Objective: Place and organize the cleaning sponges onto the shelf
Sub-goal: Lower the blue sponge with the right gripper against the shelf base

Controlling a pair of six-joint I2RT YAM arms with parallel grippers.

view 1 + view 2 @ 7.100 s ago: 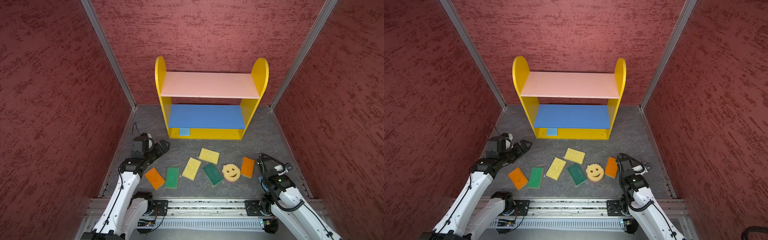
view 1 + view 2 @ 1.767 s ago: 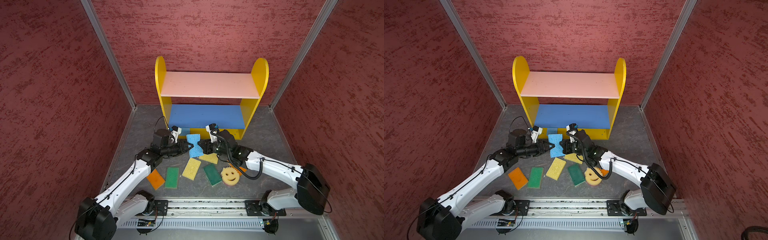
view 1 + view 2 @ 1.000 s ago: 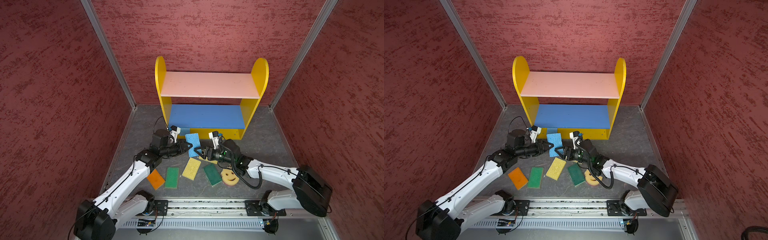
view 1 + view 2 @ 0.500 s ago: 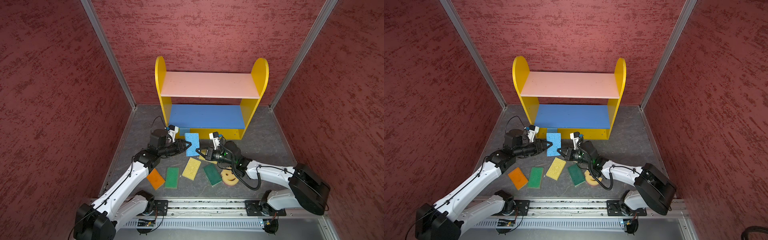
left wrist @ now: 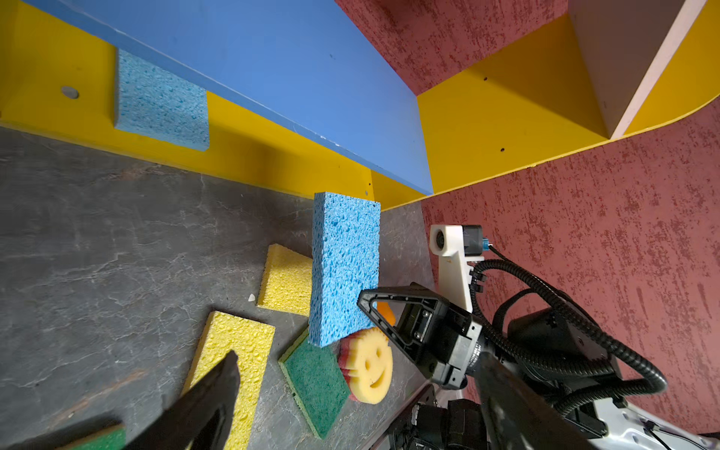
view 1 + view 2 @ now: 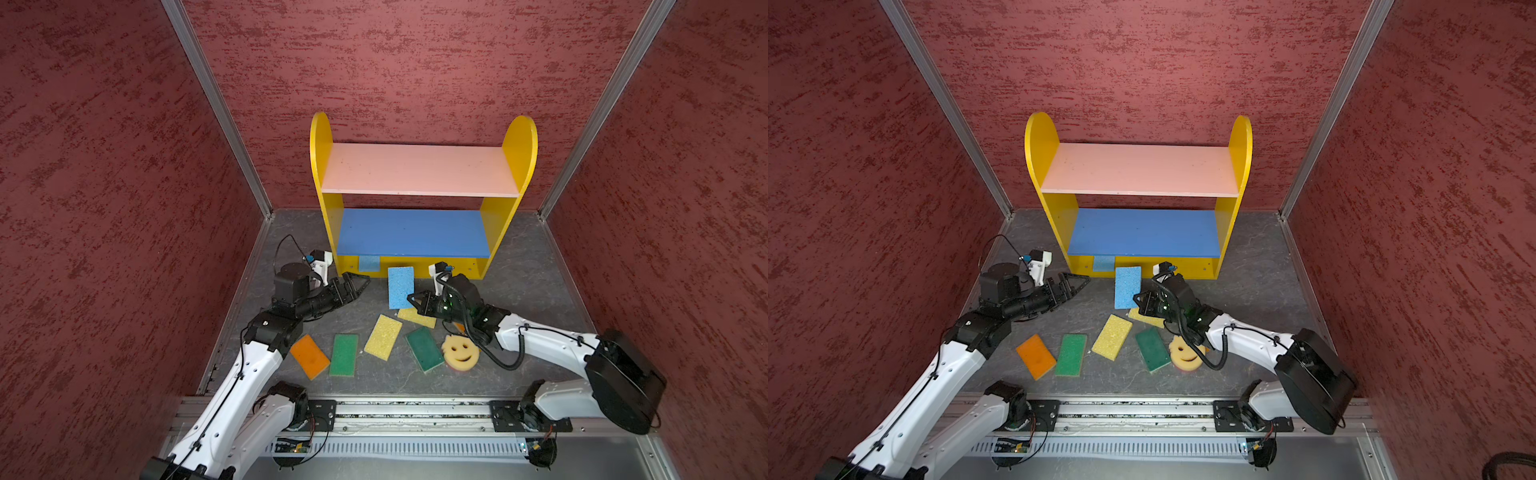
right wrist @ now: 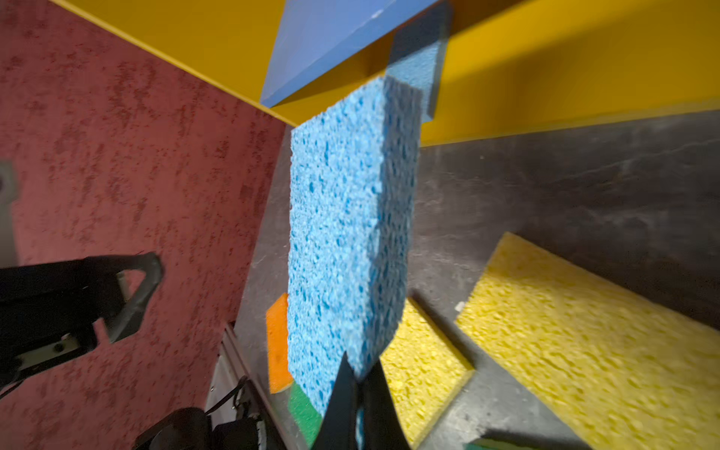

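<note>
A blue sponge [image 6: 401, 286] stands upright on edge above the floor, just in front of the shelf [image 6: 419, 170]. My right gripper [image 6: 411, 300] is shut on its lower corner, and in the right wrist view the jaws pinch the blue sponge [image 7: 350, 233] at its near end. My left gripper [image 6: 361, 284] is open, to the left of the sponge and apart from it, with nothing between its fingers. A second blue sponge [image 6: 369, 263] lies on the shelf's yellow base at the left. The pink and blue boards are bare.
On the grey floor lie two orange sponges [image 6: 309, 356], two green sponges [image 6: 344, 354] [image 6: 424, 348], two yellow sponges [image 6: 383, 336] [image 6: 417, 318] and the round smiley sponge [image 6: 459, 351] beside my right forearm. Red walls close in on three sides.
My left gripper opened, let go of the blue sponge and drew back to the left. My right gripper shut on the sponge's lower corner and now holds it alone.
</note>
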